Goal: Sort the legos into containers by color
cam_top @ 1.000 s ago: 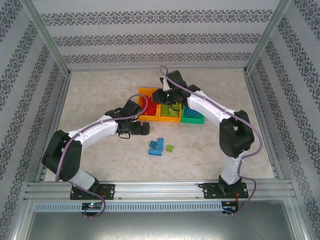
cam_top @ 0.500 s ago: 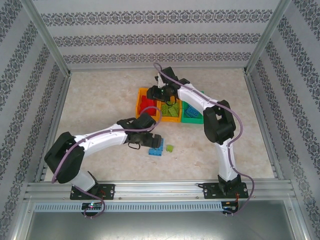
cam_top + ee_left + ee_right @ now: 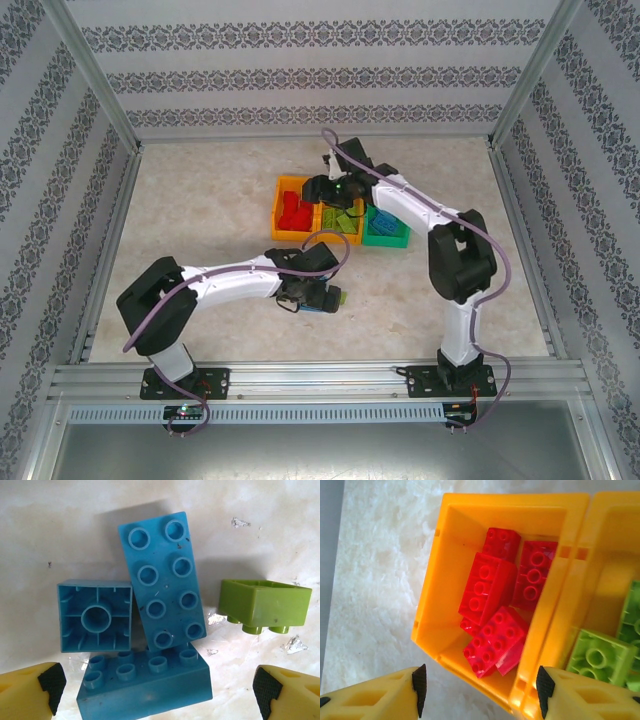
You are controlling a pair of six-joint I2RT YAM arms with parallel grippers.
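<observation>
well along, judging by the bins. below the right gripper (image 3: 482, 686), fingers apart and holding nothing: the left orange bin (image 3: 432, 595), slightly ahead, with a heap of red bricks (image 3: 495, 600) inside and no other colour among them. just to the right of that gripper: the middle orange bin (image 3: 607, 570), joined wall to wall with the first, with lime pieces (image 3: 602, 655) in it. further right again, in the overhead view, the green bin (image 3: 388, 236); seems to carry blue, though too small from above to be sure.

not finished, though. under the left gripper (image 3: 157, 690), spread wide and empty: the loose pieces lying out on the table (image 3: 60, 525), well short of the bins. closest in, right between the fingertips, a near blue brick (image 3: 145, 685), studs up. just ahead of it, a long blue brick (image 3: 165, 585) lying slantwise, one end propped on or against the near one; cannot tell which. ahead and to the left in the wrist view, a square blue brick (image 3: 95, 616) flipped hollow side up, touching the long one. ahead and to the right, apart from the blue cluster, one lime brick (image 3: 264, 602) resting studs down.

by this reckoning: red done or nearly so, lime one short, blue three short. four pick-ups to go at most, most likely beginning with the near blue brick, already lined up between the open fingers.
</observation>
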